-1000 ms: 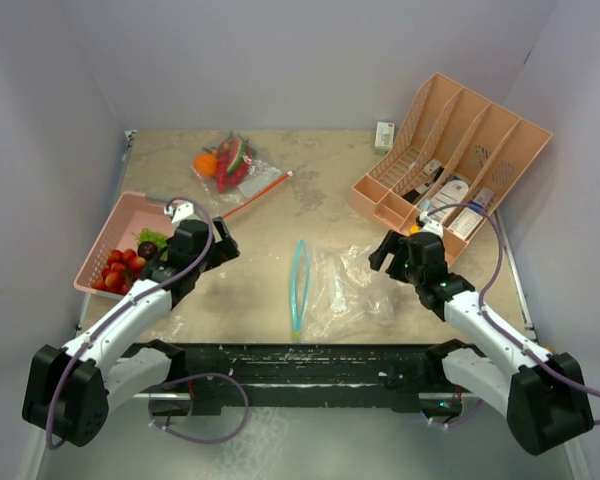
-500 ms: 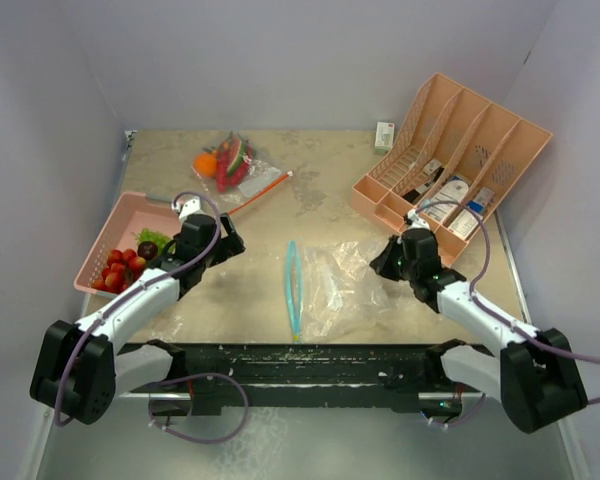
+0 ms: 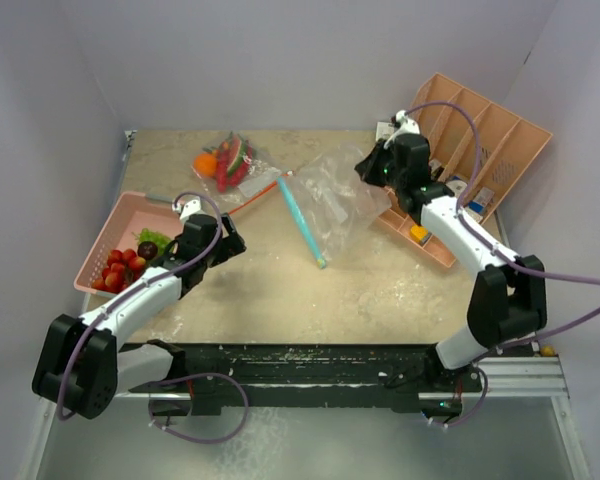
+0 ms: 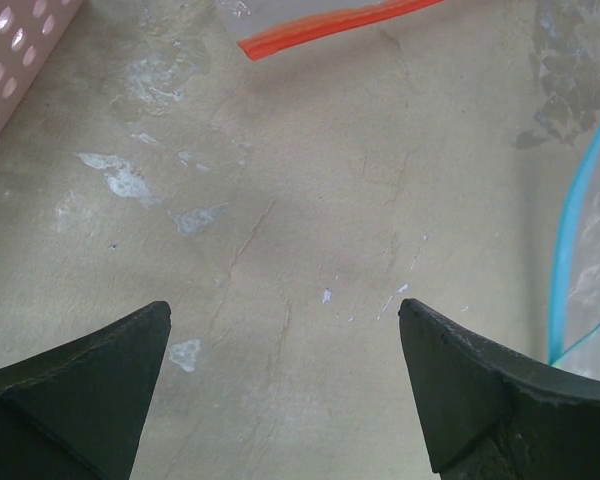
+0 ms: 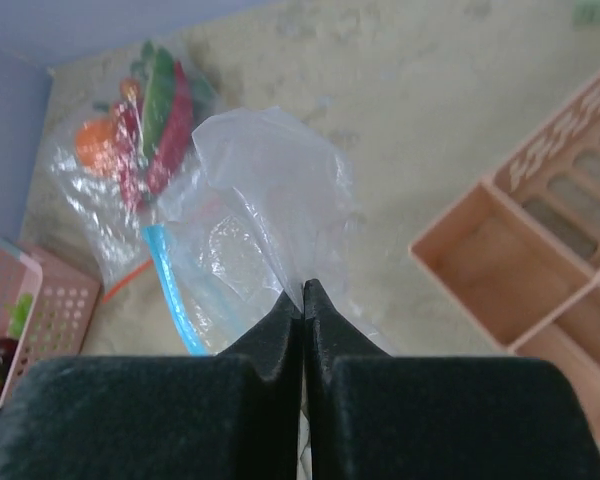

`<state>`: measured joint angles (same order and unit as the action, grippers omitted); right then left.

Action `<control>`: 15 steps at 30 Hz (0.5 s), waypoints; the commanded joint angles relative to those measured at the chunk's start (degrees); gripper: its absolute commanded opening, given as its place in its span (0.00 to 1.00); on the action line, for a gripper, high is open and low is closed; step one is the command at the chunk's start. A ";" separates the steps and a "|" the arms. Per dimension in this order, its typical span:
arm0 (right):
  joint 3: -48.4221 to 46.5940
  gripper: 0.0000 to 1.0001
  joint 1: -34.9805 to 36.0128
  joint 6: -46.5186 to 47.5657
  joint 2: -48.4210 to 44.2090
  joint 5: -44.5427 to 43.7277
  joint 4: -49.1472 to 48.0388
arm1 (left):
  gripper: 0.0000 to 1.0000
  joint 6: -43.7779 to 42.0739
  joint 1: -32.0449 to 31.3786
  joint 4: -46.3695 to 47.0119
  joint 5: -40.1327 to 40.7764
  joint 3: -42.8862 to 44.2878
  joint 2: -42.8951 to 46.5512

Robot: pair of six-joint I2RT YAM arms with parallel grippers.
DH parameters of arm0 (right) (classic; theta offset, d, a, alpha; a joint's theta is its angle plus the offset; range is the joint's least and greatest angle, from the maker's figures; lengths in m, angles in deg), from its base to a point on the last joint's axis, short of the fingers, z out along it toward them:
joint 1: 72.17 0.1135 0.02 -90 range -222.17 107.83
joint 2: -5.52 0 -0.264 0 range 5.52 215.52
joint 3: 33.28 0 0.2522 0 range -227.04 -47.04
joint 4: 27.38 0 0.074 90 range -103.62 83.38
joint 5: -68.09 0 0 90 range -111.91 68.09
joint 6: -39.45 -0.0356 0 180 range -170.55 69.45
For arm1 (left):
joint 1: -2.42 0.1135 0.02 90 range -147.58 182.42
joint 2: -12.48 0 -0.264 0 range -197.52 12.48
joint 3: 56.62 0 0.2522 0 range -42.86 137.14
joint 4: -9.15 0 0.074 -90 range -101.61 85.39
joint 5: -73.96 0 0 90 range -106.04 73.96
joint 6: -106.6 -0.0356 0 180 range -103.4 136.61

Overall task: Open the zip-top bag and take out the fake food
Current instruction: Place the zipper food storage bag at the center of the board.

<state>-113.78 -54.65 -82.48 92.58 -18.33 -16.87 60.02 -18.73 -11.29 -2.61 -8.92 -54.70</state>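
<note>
My right gripper [image 3: 372, 168] [image 5: 302, 290] is shut on a fold of an empty clear zip-top bag [image 3: 328, 195] [image 5: 265, 190]. The bag hangs off the table, and its blue zip [image 3: 302, 222] [image 5: 170, 290] slants toward the front right. A second zip-top bag [image 3: 228, 165] [image 5: 140, 130] with an orange zip [image 3: 255, 198] [image 4: 330, 25] lies at the back left. It holds fake food: an orange, red chili and a watermelon slice. My left gripper [image 3: 230, 240] [image 4: 282, 310] stands open over bare table, with nothing between its fingers.
A pink basket [image 3: 105, 240] [image 4: 10, 70] [image 5: 50, 310] at the left holds strawberries, a plum and a green leaf [image 3: 128, 265]. A peach divided rack [image 3: 480, 140] [image 5: 540, 230] with white bottles and boxes stands at the back right. A small white box [image 3: 384, 133] stands beside it.
My right gripper shut on the clear bag, lifted it off the front middle of the table and carried it toward the back. The left arm barely moved.
</note>
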 commanded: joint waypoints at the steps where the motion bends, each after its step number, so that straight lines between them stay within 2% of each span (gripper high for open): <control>1: -9.75 0.00 -2.62 3.13 4.84 -1.55 2.67 | 0.99 1.14 -0.17 3.23 -0.06 0.89 -0.18; 13: -20.93 0.01 -6.27 3.64 18.92 1.72 2.24 | 0.99 2.06 -0.15 7.28 -1.17 0.83 -4.05; 15: -23.87 0.12 -6.29 4.94 20.69 2.04 3.14 | 0.99 2.47 -0.14 8.21 -1.32 1.20 -5.35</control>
<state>-130.61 -61.09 -79.96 112.06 -18.68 -13.74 61.03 -18.73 -7.49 -2.92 -8.92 -58.13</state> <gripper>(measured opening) 0.037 0.990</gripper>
